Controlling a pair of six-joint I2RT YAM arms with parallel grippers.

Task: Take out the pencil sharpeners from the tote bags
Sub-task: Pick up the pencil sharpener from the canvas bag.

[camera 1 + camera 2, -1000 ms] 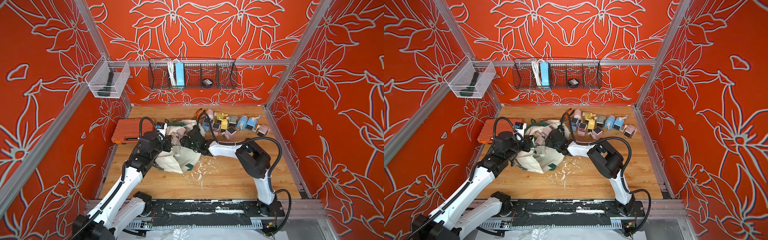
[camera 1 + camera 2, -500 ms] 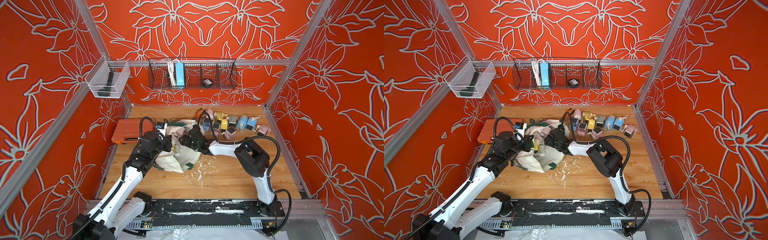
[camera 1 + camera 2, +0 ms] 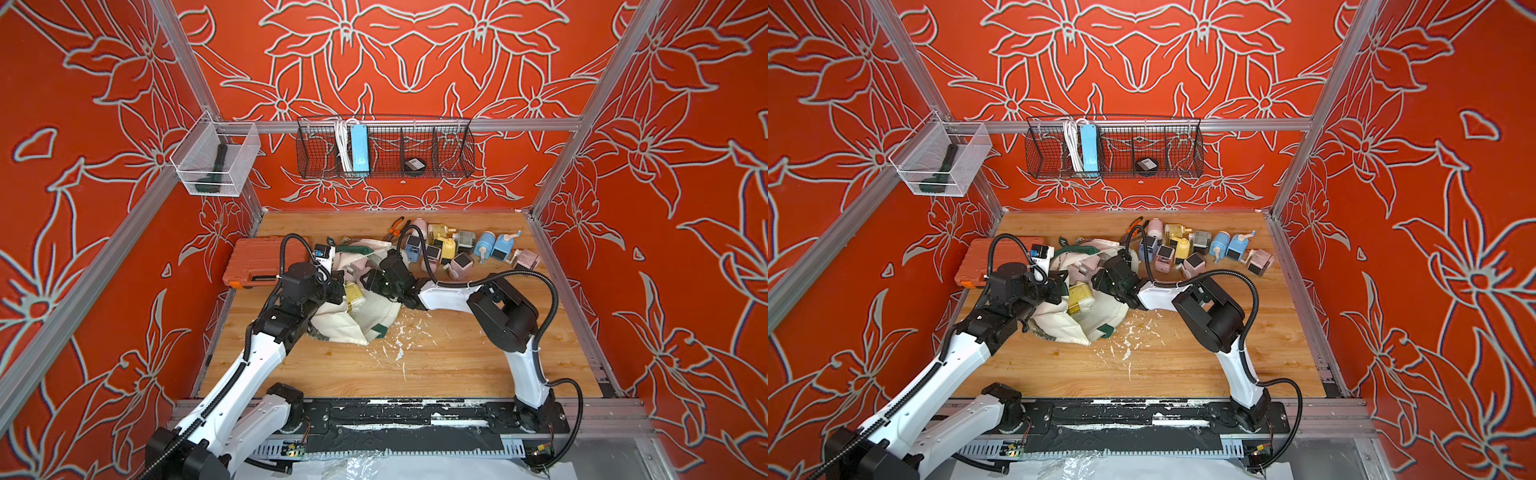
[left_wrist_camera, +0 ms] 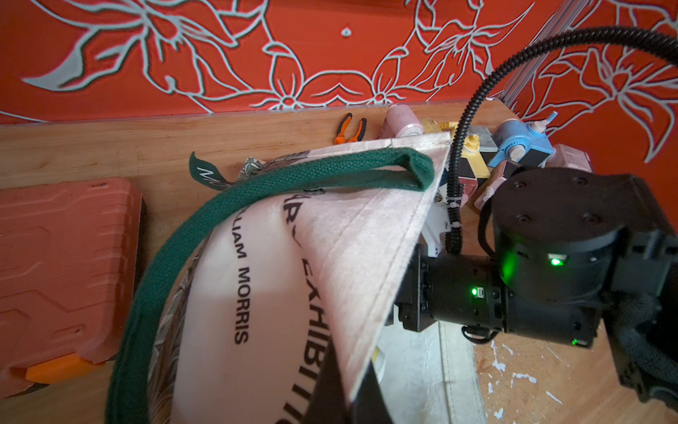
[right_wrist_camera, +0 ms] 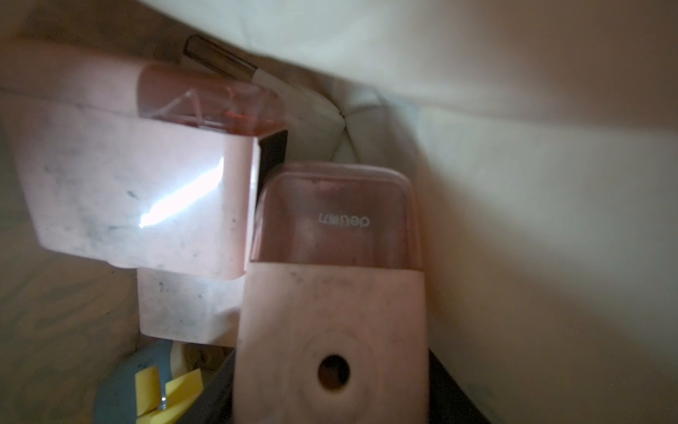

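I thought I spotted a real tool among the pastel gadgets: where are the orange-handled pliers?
In a top view the pliers lie on the wooden table near the back wall, right beside a pink sharpener and just behind the tote bag.

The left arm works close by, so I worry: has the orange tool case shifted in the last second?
No. The orange tool case lies in the same spot against the table's left edge in both top views.
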